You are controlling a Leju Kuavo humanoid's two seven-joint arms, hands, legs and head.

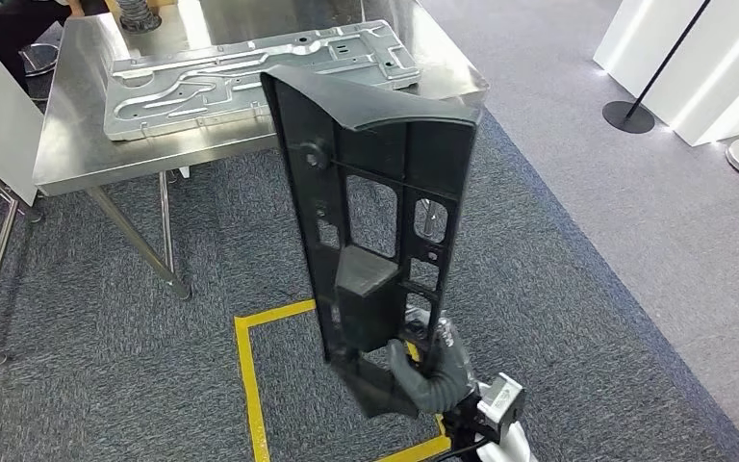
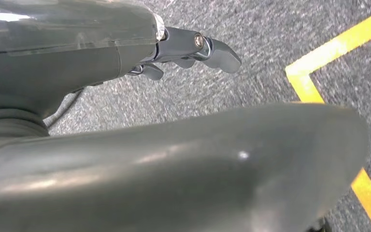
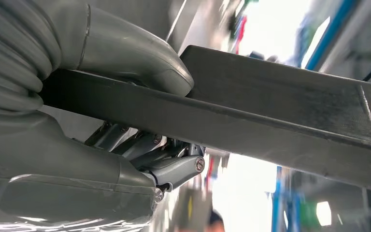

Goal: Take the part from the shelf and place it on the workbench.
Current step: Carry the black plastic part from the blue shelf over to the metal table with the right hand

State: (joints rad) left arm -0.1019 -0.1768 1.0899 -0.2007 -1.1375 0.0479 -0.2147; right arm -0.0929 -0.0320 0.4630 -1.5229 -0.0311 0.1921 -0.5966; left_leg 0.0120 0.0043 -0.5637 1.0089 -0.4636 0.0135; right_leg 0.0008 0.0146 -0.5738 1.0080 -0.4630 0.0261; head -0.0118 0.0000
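Our right hand (image 1: 433, 371) has its fingers (image 3: 174, 169) and thumb clamped on the lower end of the black plastic part (image 1: 375, 212), holding it upright out in front of us, while our left hand (image 2: 125, 48) hangs beside us over the carpet with its fingers open, holding nothing. The part is off the shelf and in the air, above the yellow floor marking (image 1: 250, 385) and still short of the steel tabletop (image 1: 77, 115) up at eleven o'clock. We judge the carry about halfway: what's left is closing in and laying the part down, probably next to the stamped metal panel (image 1: 250, 77) already lying there.
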